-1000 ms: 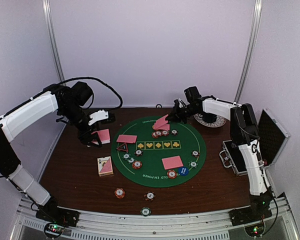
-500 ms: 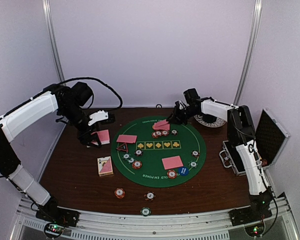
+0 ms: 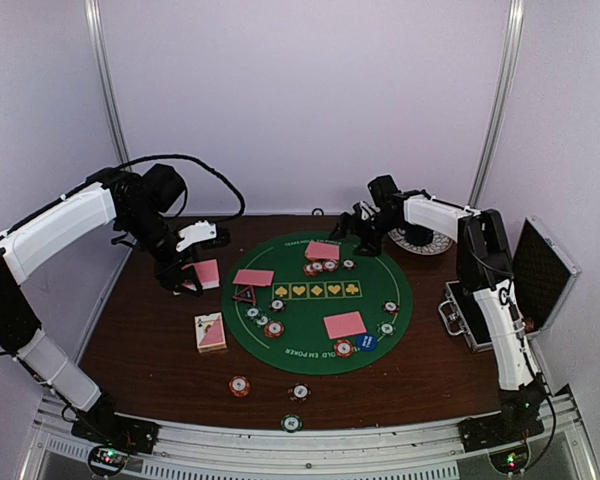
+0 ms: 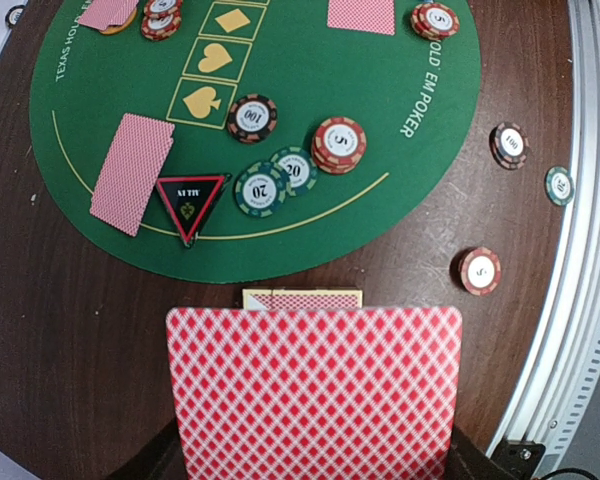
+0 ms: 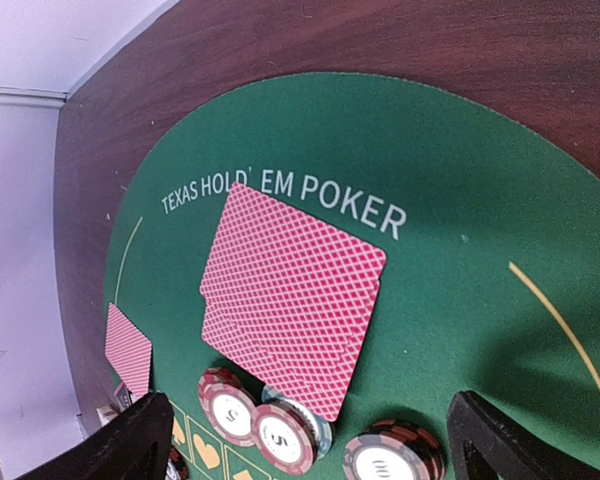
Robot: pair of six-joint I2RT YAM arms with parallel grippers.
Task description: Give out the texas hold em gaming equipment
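Observation:
My left gripper [image 3: 193, 279] hovers left of the green poker mat [image 3: 380, 280], shut on a pink-backed deck of cards that hides its fingers in the left wrist view. A boxed deck [image 4: 302, 298] lies just in front of it, with the red-black triangle marker [image 4: 190, 203] and striped chips [image 4: 339, 143] on the mat. My right gripper [image 5: 310, 445] is open at the mat's far edge. Between its spread fingers [image 5: 130, 440], pink cards [image 5: 292, 305] lie flat, their near edge resting on red chips [image 5: 285, 435].
More cards [image 3: 345, 324] and a blue disc [image 3: 368, 342] sit on the mat's near side. Loose chips [image 3: 239, 385] lie on the brown table [image 3: 150, 350] in front. The cup and saucer [image 3: 420, 240] stand to the right of my right gripper. The open black case [image 3: 500, 300] is at right.
My right gripper has opened and let go of the pink cards, which dropped from tilted to flat at the mat's far edge. The left arm has kept still with its deck of cards.

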